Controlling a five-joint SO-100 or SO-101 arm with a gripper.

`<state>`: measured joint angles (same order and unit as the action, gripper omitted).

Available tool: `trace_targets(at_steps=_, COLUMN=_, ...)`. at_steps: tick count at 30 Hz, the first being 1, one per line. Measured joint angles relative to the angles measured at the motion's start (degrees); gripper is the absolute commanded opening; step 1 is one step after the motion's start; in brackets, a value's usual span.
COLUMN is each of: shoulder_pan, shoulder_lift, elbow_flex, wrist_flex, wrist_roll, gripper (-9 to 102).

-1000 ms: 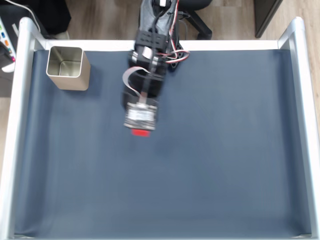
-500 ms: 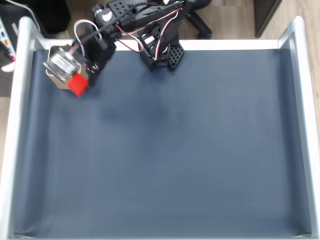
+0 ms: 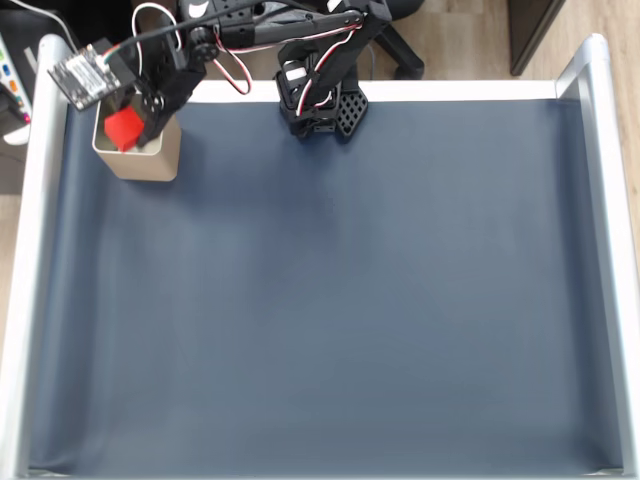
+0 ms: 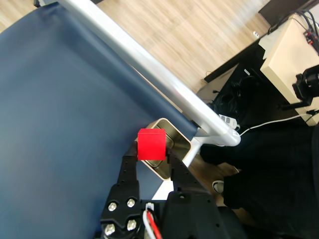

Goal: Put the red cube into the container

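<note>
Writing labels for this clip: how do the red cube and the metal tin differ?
The red cube is solid matte red; the tin is hollow, silver-beige and shiny inside. The cube is much smaller than the tin. The cube is held in the gripper above the tin, which stands on the blue mat. Both are boxy.

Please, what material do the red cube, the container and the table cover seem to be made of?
Red cube: likely plastic or foam, with matte, even faces and no glare. Container: thin metal, silver-beige, with an inner wall that reflects in the wrist view. Table cover: dark blue mat, maybe vinyl or fabric, dull with faint creases.
</note>
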<state>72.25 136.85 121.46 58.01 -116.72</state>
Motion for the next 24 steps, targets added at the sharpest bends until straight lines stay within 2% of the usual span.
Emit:
trace_targets(at_steps=6, shoulder_pan=6.68, shoulder_lift=-0.09, elbow_flex=5.89, wrist_flex=-6.77, wrist_roll=-2.11, gripper=0)
trace_targets(at_steps=24, shoulder_pan=7.21, shoulder_lift=-2.72, elbow_flex=6.06, wrist_flex=-10.72, wrist_roll=6.06, gripper=0)
